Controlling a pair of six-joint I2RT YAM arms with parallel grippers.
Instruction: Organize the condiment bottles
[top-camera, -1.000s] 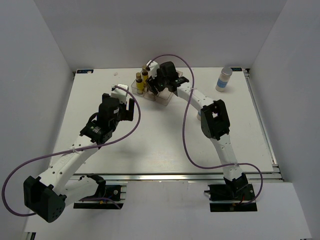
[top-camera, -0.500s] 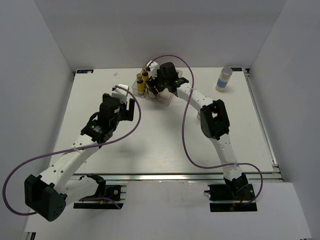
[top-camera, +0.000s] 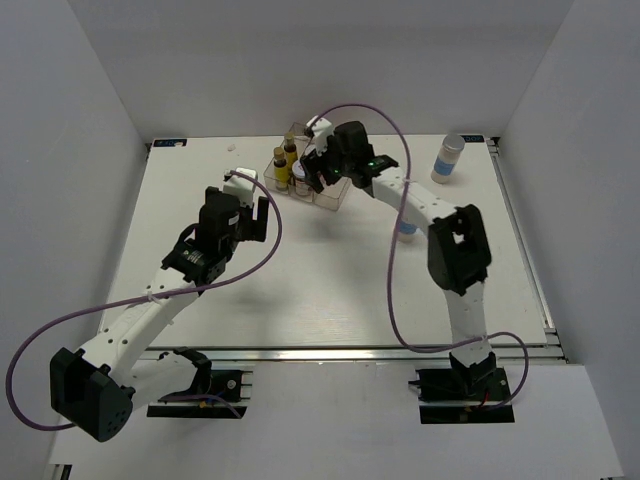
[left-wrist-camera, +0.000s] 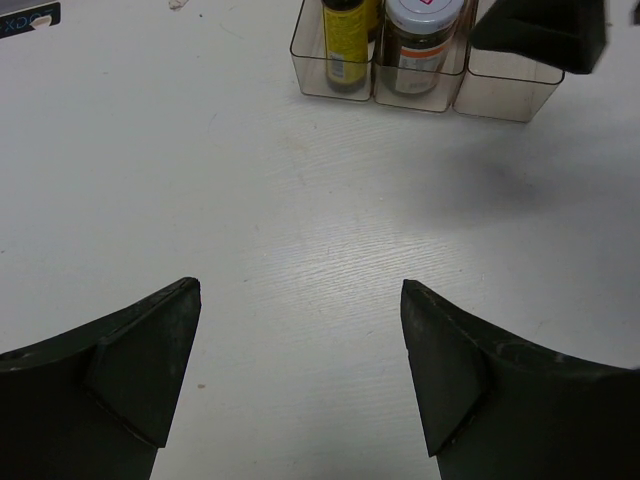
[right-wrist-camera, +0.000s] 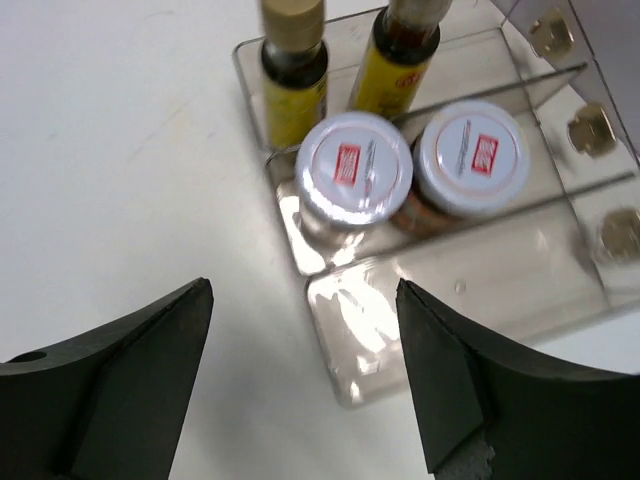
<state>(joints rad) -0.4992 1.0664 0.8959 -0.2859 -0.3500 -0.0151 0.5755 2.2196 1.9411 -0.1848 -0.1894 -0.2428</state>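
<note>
1. While my right gripper (right-wrist-camera: 302, 290) hangs above the tray (right-wrist-camera: 330, 330) with its jaws spread wide and nothing between them, I judge the step in hand to be lifting clear and going for the next of the condiment bottles.
2. Seen from above, two yellow bottles (right-wrist-camera: 293, 75) stand upright in the tray's left compartment. Two brown jars (right-wrist-camera: 354, 165) sit close side by side in the middle one. The third compartment (right-wrist-camera: 470, 290) holds nothing.
3. One white cylinder (top-camera: 448, 158) stands upright near the far right corner of the table (top-camera: 300, 280), well apart from the tray. I judge it belongs in that bare compartment.
4. To leave well, I should rise straight up before swinging right, so neither finger clips a jar lid or the thin clear wall. The tray looks light and could slide if nudged.
5. At the cylinder, I should come in with the jaws apart and square to its round body, close on the middle below the cap, and carry it upright. A smooth round side may slip or tip under an off-centre pinch.
6. My left gripper (left-wrist-camera: 298, 290) hovers over bare table short of the tray, jaws apart and empty. I should keep it out of the right arm's path.
</note>
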